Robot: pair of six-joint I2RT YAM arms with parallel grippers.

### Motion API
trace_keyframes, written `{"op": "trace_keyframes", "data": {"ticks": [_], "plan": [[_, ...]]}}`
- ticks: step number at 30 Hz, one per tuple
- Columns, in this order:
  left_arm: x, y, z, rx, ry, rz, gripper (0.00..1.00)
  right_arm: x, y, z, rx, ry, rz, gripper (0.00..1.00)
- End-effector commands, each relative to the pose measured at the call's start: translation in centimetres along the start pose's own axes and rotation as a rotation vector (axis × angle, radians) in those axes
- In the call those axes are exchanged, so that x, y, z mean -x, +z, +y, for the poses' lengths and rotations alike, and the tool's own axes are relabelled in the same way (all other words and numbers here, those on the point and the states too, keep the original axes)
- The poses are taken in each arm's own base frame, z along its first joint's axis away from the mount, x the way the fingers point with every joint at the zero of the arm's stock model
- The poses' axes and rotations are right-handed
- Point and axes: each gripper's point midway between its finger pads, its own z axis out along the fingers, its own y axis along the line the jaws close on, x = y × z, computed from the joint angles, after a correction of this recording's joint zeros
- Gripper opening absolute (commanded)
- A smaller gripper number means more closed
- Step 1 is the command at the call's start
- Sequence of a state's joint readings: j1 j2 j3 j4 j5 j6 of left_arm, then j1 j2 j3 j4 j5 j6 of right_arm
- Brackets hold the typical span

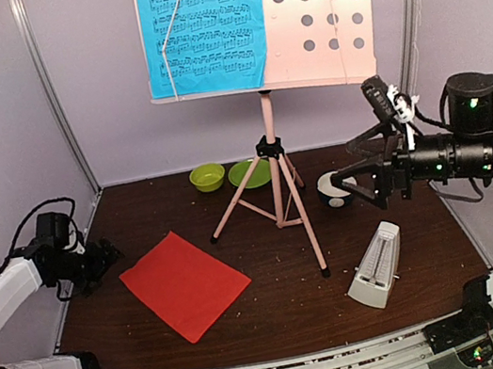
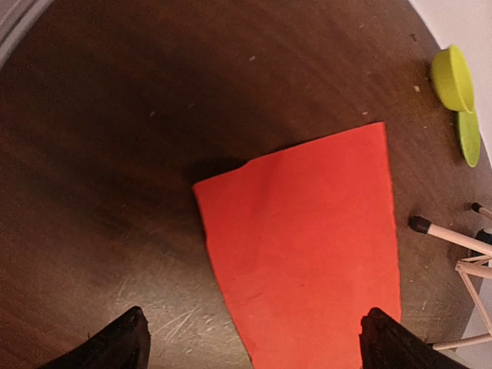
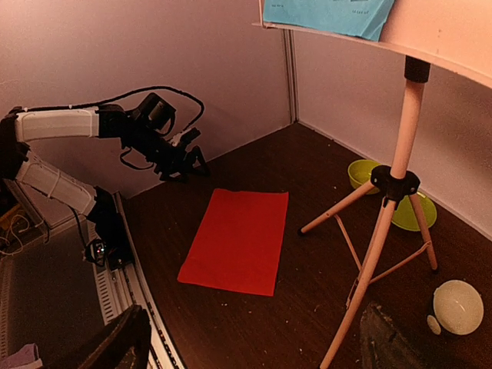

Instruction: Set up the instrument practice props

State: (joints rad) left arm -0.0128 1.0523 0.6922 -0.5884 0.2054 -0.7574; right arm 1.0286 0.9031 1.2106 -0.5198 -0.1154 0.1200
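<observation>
The pale pink music stand [image 1: 275,175] stands at the back middle on its tripod. The blue sheet [image 1: 204,25] rests on the left half of its perforated desk [image 1: 321,9]. The red sheet [image 1: 185,283] lies flat on the table, front left; it also shows in the left wrist view [image 2: 307,246] and the right wrist view [image 3: 238,238]. The cream metronome [image 1: 376,267] stands front right. My left gripper [image 1: 106,257] is open and empty, just left of the red sheet. My right gripper [image 1: 360,179] is open and empty, raised right of the stand.
A green bowl [image 1: 207,177] and a green plate [image 1: 249,173] sit behind the stand's legs. A white-and-dark bowl [image 1: 334,190] sits under my right gripper; it also shows in the right wrist view [image 3: 455,307]. Walls close in on three sides.
</observation>
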Motion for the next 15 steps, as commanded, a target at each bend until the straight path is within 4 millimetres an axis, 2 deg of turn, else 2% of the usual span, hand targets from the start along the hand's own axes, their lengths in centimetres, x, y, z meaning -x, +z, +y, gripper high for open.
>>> {"op": "trace_keyframes", "data": {"ticks": [1,9,15], "plan": [[0.5,1.2,0.6,-0.089,-0.073,-0.025,0.98,-0.9,0.4,0.3,0.009,0.06,-0.011,0.95],[1.4,4.3,3.4,-0.165,-0.155,-0.064,0.98,-0.9,0.5,0.1,0.0,0.073,-0.029,0.95],[1.6,6.0,3.4,-0.23,-0.144,-0.055,0.95,-0.8,0.2,-0.1,-0.015,0.065,-0.033,0.96]]}}
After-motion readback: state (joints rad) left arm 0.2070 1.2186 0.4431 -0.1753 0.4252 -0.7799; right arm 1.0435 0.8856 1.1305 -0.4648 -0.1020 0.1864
